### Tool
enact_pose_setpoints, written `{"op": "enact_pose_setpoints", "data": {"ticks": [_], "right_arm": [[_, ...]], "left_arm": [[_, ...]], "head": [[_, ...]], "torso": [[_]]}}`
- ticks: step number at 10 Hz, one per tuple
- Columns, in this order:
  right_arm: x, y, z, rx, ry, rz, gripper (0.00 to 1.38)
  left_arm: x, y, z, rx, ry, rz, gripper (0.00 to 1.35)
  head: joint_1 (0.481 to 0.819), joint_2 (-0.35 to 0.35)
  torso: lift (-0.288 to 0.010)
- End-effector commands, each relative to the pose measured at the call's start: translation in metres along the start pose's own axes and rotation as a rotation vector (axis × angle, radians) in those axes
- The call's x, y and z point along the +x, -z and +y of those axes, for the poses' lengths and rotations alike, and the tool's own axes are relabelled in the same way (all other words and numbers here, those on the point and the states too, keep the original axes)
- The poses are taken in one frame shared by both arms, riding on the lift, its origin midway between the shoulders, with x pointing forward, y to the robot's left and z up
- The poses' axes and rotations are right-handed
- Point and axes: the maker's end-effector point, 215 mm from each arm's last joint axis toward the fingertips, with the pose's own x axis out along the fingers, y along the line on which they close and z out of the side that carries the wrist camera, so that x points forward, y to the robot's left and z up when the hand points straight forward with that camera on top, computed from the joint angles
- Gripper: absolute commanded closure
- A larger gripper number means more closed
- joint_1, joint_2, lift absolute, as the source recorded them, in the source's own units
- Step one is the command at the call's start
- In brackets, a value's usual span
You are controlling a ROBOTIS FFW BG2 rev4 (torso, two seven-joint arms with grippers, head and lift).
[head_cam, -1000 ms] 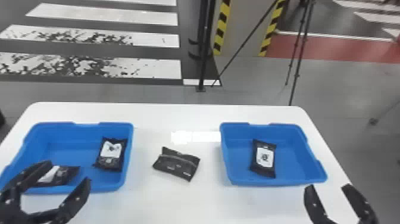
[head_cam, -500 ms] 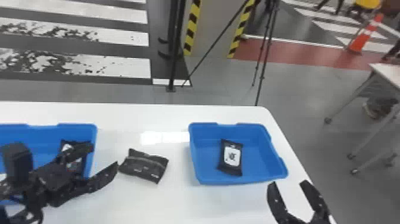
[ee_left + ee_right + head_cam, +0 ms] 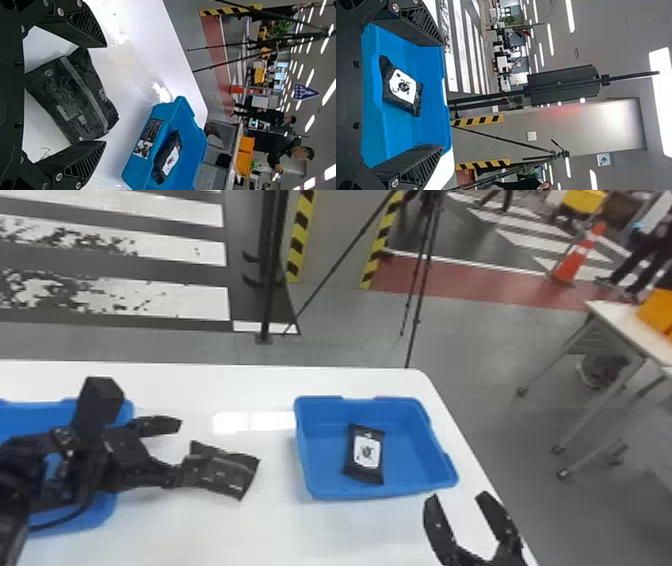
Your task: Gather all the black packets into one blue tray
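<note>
Left fingers [image 3: 159, 425] apart, black packet [image 3: 222, 471] between them on white table [image 3: 225, 535].

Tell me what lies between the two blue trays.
In the head view, a black packet lies on the white table between the left tray and the right tray, with the open left hand at its left end.

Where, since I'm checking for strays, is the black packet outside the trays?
In the head view, the packet lies on the white table, between the left tray and the right tray, beside the open left gripper.
</note>
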Motion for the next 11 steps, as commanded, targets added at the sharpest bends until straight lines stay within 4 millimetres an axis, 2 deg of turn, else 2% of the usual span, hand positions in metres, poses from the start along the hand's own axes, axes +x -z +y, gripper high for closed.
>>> {"op": "enact_pose_setpoints", "data": {"ticks": [1,2,4,6,7,8,9,11], "right_arm": [[0.001,0.002,0.001,0.009,0.002,-0.002,0.11],[0.002,0.002,0.003,0.018,0.001,-0.004,0.11],[0.002,0.009,0.004,0.047,0.006,0.0,0.11],[0.004,0.009,0.004,0.051,0.006,-0.004,0.11],[0.004,0.01,0.005,0.055,0.006,-0.002,0.11],[0.004,0.012,0.004,0.06,0.008,-0.002,0.11],[0.004,0.012,0.004,0.063,0.01,-0.003,0.11],[0.002,0.015,0.003,0.075,0.016,0.002,0.11]], "left_arm": [[0.018,-0.005,0.006,0.038,0.032,0.08,0.16],[0.027,0.005,0.007,0.058,0.055,0.156,0.16],[0.044,0.015,-0.005,0.102,0.105,0.223,0.14],[0.051,0.034,-0.006,0.104,0.119,0.273,0.16],[0.051,0.045,-0.007,0.093,0.121,0.304,0.25],[0.049,0.058,-0.007,0.076,0.12,0.329,0.42],[0.05,0.056,-0.005,0.093,0.113,0.323,0.77],[0.055,0.042,-0.008,0.127,0.123,0.27,0.82]], "head": [[0.695,-0.35],[0.695,-0.35],[0.695,-0.35],[0.695,-0.35],[0.695,-0.35],[0.695,-0.35],[0.695,-0.35],[0.695,-0.35]], "torso": [[-0.11],[-0.11],[-0.11],[-0.11],[-0.11],[-0.11],[-0.11],[-0.11]]}}
